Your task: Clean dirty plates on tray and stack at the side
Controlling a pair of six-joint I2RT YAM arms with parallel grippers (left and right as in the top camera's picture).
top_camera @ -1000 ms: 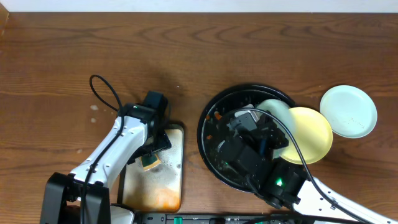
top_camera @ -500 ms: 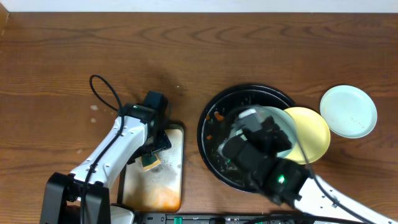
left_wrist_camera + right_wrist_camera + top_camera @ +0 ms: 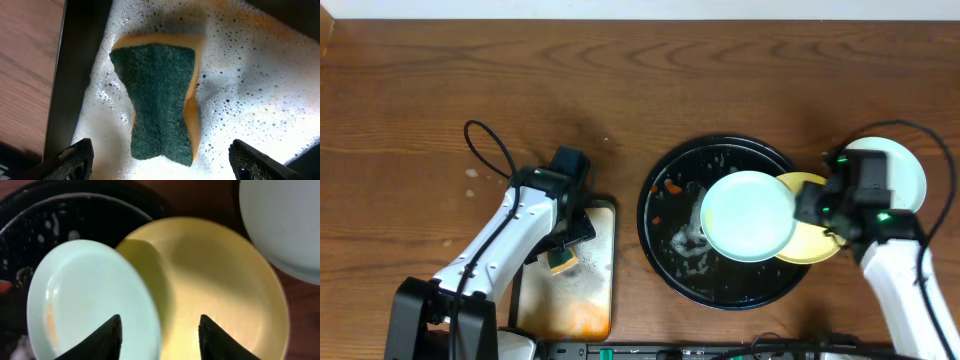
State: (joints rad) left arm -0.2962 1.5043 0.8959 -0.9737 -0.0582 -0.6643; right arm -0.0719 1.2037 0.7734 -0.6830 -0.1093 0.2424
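Observation:
The black round tray [image 3: 665, 240] holds soapy flecks and orange bits. One mint plate [image 3: 748, 215] lies on its right part, overlapping the yellow plate [image 3: 820, 240], which rests across the tray's right rim. A second mint plate [image 3: 890, 180] lies on the table at the right. My right gripper [image 3: 807, 212] is open and empty, hovering over the seam between the mint plate [image 3: 90, 300] and the yellow plate [image 3: 215, 280]; its fingertips [image 3: 160, 340] straddle the mint plate's edge. The mint plate shows a faint orange smear. My left gripper [image 3: 563, 252] is open above the sponge.
A rectangular metal tray [image 3: 600, 300] with foam and an orange stain stands left of the black tray. A green-and-yellow sponge [image 3: 160, 100] lies in its foam between my open left fingers [image 3: 162, 167], untouched. A black cable [image 3: 485, 145] loops from my left arm.
My right arm has pulled back from over the black tray to the right. The mint plate it carried now lies released on the tray, overlapping the yellow plate. The left arm has not moved.

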